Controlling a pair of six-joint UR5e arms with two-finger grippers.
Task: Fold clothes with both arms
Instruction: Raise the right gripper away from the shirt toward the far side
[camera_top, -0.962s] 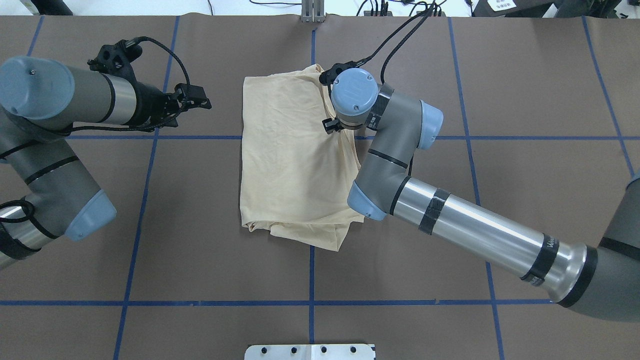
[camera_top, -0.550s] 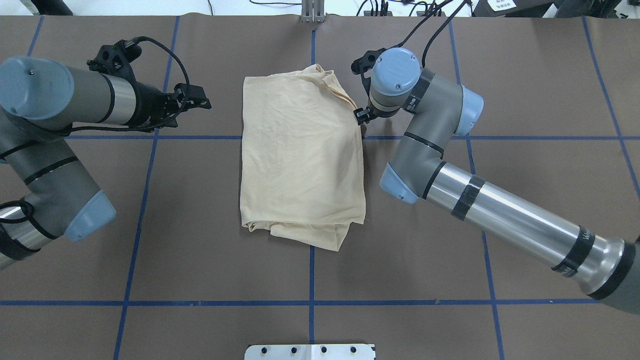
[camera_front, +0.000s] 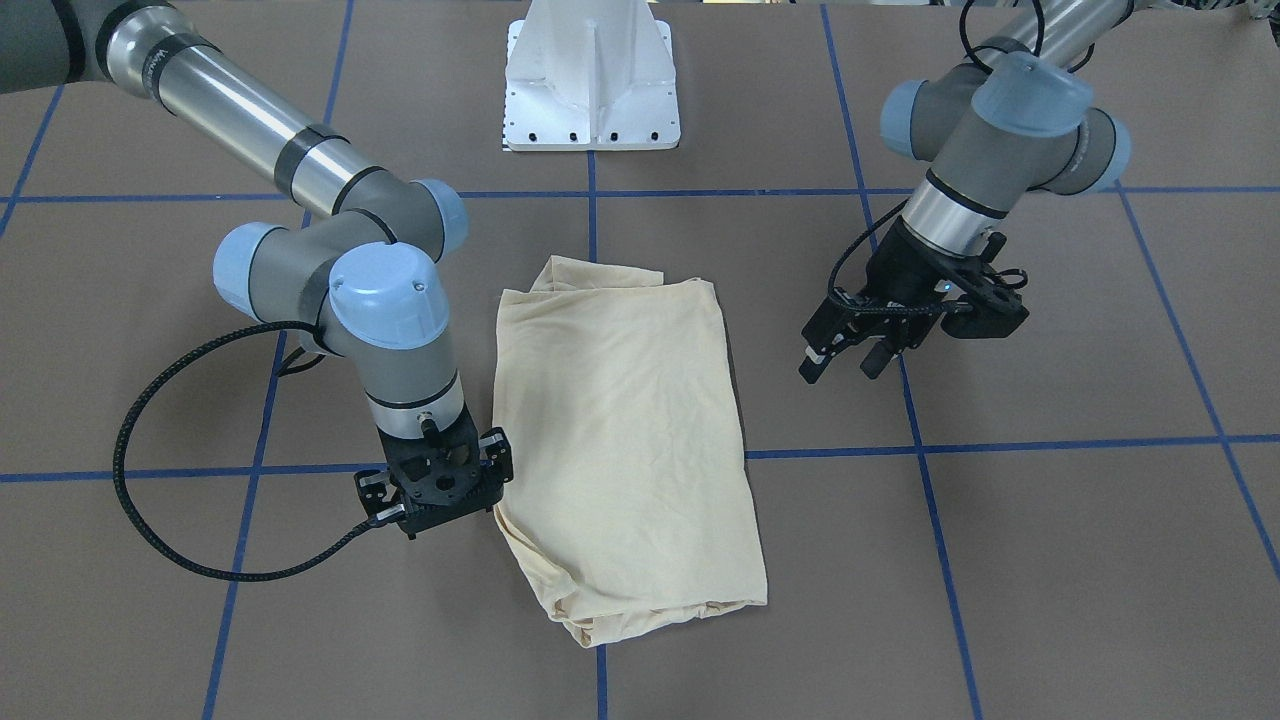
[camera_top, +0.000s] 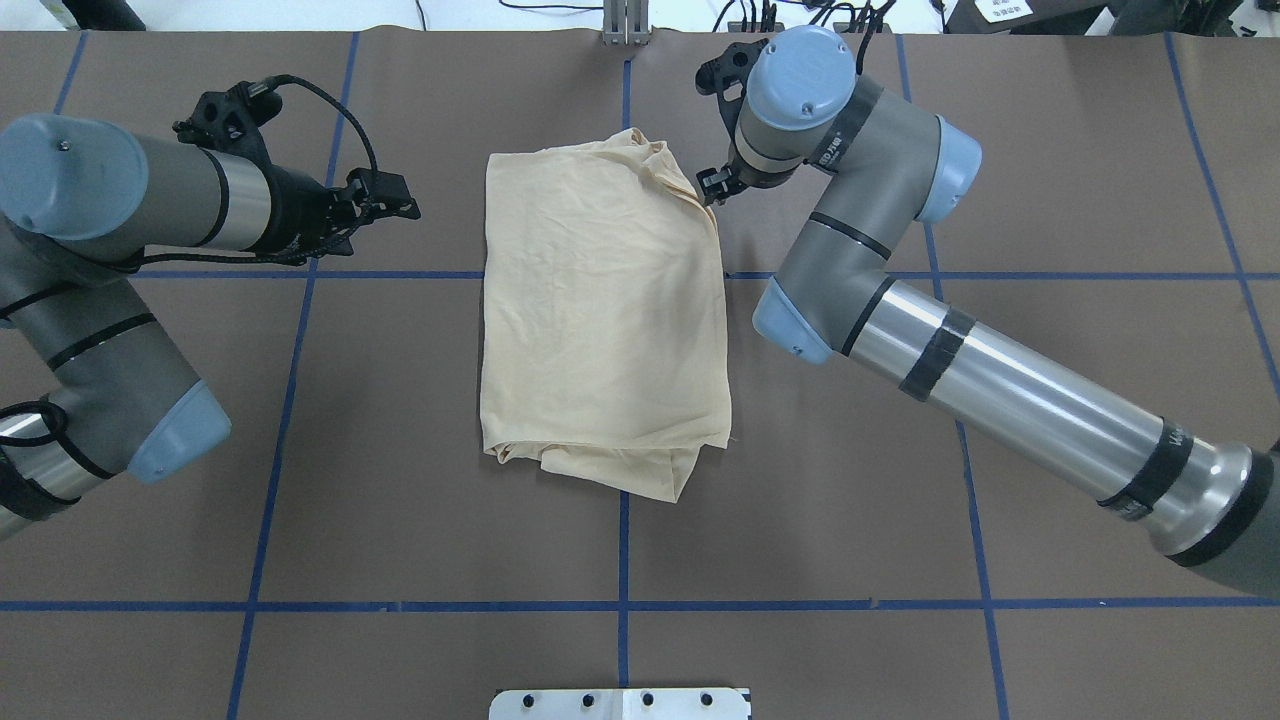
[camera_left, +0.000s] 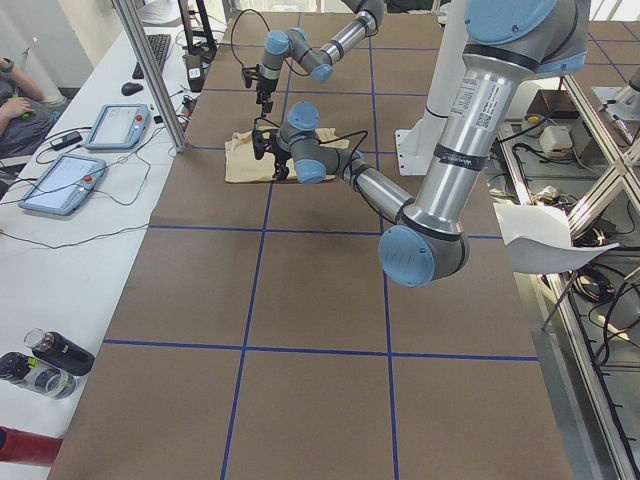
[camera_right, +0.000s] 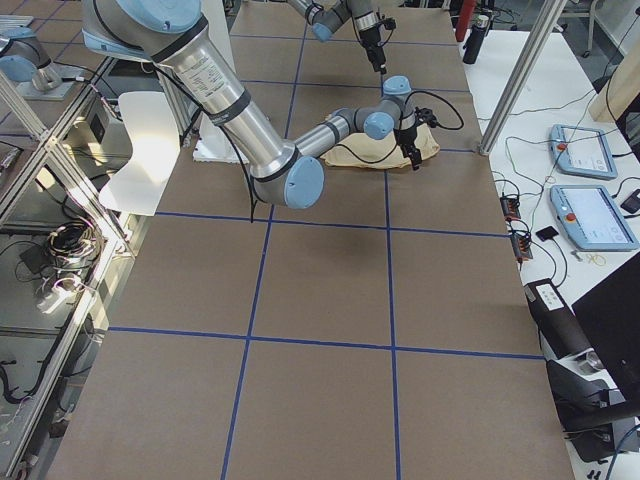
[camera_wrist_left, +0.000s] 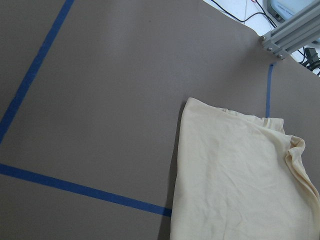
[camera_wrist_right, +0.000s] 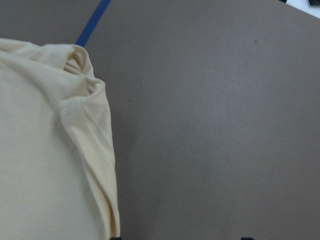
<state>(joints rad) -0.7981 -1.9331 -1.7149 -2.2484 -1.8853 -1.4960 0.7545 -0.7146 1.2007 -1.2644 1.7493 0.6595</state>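
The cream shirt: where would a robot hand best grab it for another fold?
Probably its bunched far corner, approached from the robot's right side, where the right hand is close. There the cloth ridges up off the table, giving something to pinch; elsewhere the shirt lies flat.

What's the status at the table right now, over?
Left gripper open, off the cloth. Right gripper open at folded T-shirt edge, not gripping. Nothing obstructing.
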